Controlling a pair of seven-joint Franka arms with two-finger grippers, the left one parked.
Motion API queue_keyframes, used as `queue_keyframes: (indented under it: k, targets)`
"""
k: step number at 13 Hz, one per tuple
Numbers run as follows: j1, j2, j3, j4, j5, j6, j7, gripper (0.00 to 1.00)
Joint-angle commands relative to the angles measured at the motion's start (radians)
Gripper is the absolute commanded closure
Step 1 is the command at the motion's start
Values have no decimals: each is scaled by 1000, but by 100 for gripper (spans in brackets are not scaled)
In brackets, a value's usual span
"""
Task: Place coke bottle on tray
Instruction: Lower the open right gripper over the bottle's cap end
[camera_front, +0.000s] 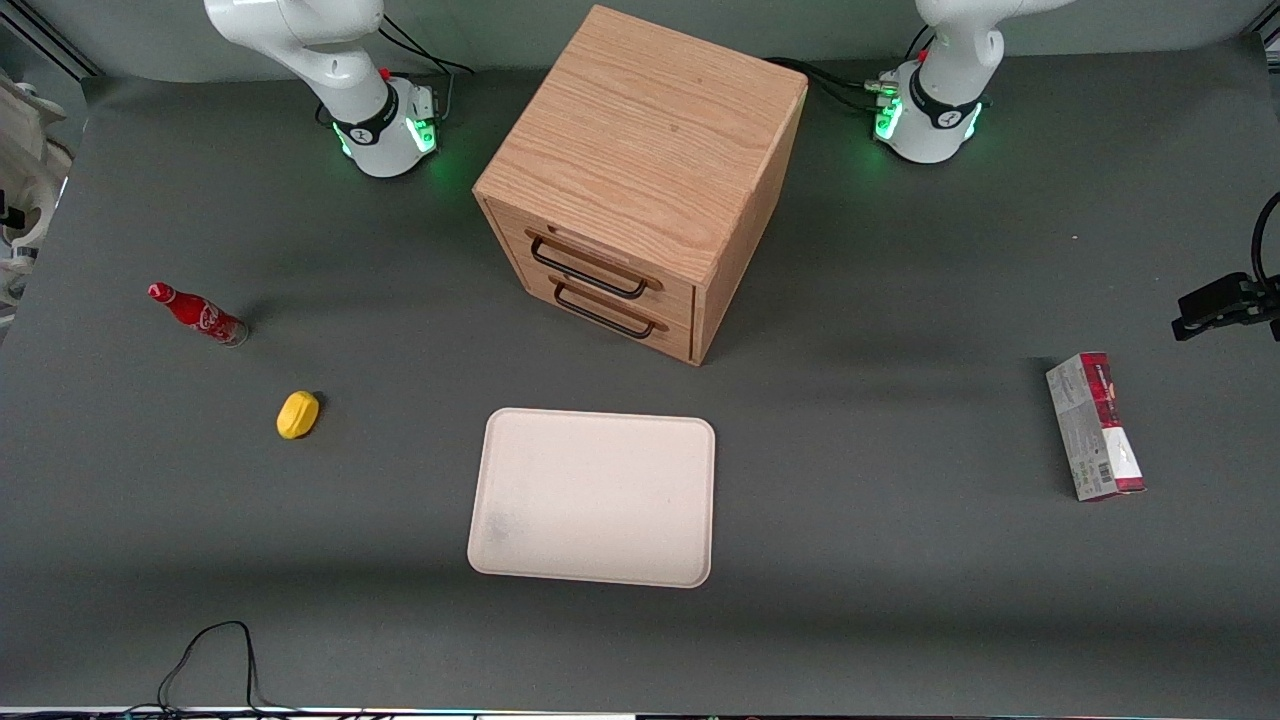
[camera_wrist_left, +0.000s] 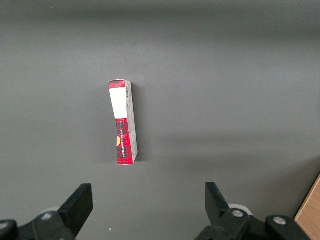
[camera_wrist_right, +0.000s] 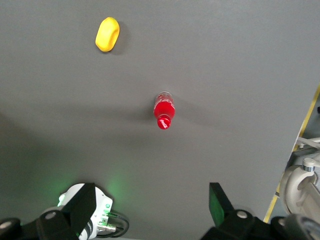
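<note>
Two fingers of the gripper (camera_wrist_right: 150, 210) are spread wide, hanging high above the bottle (camera_front: 197, 313), which stands upright on the table toward the working arm's end. Yellow thing (camera_front: 298, 414) sits near it, closer to the camera. Tray (camera_front: 593, 496) is well apart, in front of the drawers (camera_front: 640, 180).

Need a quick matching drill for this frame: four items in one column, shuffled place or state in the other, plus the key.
Things:
1. coke bottle
2. tray
3. carton
4. gripper

Places or states:
A. lying toward the parked arm's end of the table
B. standing upright on the table, near the yellow object
C. high above the bottle, fingers open, holding nothing
D. nearer the front camera than the wooden drawer cabinet, nothing on it

Pairs: 1-B, 2-D, 3-A, 4-C
</note>
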Motion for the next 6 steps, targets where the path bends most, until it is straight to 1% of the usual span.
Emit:
queue_keyframes:
  k: [1,4,6]
  targets:
    - [16,-61,9,-34,-54,-18,-13,0]
    - [14,-171,8,-185,-69,55,-3,1]
    - [8,-260,6,-346,-112,162,6,1]
